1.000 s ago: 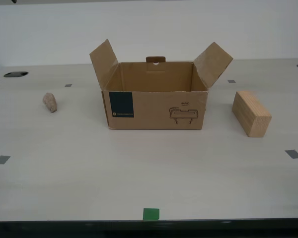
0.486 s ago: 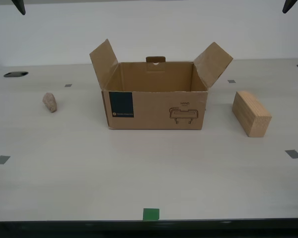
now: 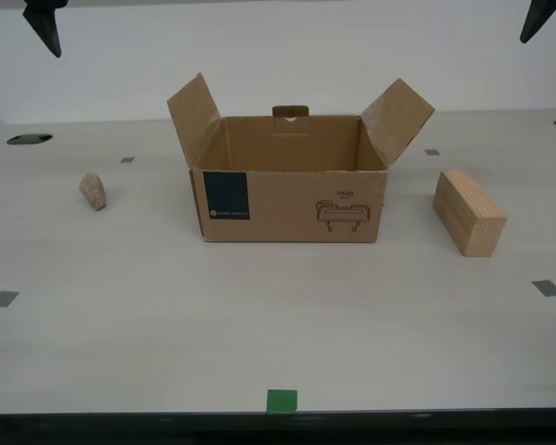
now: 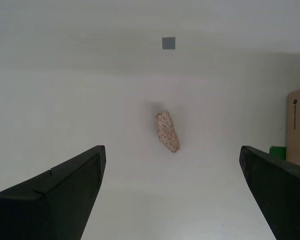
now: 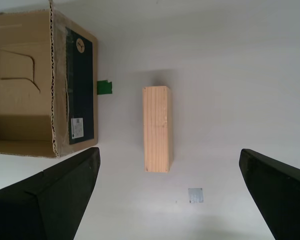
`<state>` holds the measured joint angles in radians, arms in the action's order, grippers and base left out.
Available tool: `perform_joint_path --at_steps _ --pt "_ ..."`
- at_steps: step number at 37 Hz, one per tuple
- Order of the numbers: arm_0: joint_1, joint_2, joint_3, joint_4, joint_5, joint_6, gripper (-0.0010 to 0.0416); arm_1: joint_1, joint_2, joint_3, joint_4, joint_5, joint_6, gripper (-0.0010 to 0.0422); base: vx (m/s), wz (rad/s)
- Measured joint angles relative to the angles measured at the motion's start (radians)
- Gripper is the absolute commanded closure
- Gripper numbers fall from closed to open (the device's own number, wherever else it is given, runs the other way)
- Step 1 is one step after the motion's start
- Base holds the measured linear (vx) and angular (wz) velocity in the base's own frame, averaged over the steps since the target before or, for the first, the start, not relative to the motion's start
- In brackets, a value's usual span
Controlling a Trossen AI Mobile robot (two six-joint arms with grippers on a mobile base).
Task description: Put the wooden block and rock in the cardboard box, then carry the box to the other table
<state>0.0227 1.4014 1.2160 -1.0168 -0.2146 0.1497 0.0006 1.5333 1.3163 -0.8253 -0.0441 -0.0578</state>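
Note:
The open cardboard box [image 3: 287,199] stands mid-table, flaps up, and looks empty. The rock [image 3: 93,191] lies to the exterior view's left of it. The wooden block [image 3: 468,211] lies to the exterior view's right. My second gripper [image 4: 170,150] hangs open high above the rock [image 4: 168,131]; its dark fingertips [image 3: 46,32] show at the exterior view's top left. My first gripper [image 5: 168,152] hangs open high above the wooden block [image 5: 156,129], beside the box [image 5: 40,85]. One of its fingertips [image 3: 536,20] shows at the exterior view's top right. The other table is out of view.
The beige table [image 3: 278,315] carries small grey tape squares [image 3: 547,288] and a green square [image 3: 281,400] near its front edge. A dark hole [image 3: 29,139] sits at the exterior view's far left. A white wall rises behind the table.
Dark fingertips have come down into the exterior view's two upper corners, more at its left. The box, rock and block have not moved.

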Motion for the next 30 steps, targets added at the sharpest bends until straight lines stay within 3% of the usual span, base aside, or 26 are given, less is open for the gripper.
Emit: perform_joint_path --at_steps 12,30 --pt "0.031 0.011 -0.053 0.066 0.000 -0.003 0.0017 0.001 0.000 -0.010 0.020 0.000 -0.026 0.0046 0.000 0.000" --pt "0.058 0.148 -0.116 0.156 0.000 -0.022 0.0016 0.003 0.000 -0.010 0.021 0.000 -0.030 0.0046 0.000 0.000"
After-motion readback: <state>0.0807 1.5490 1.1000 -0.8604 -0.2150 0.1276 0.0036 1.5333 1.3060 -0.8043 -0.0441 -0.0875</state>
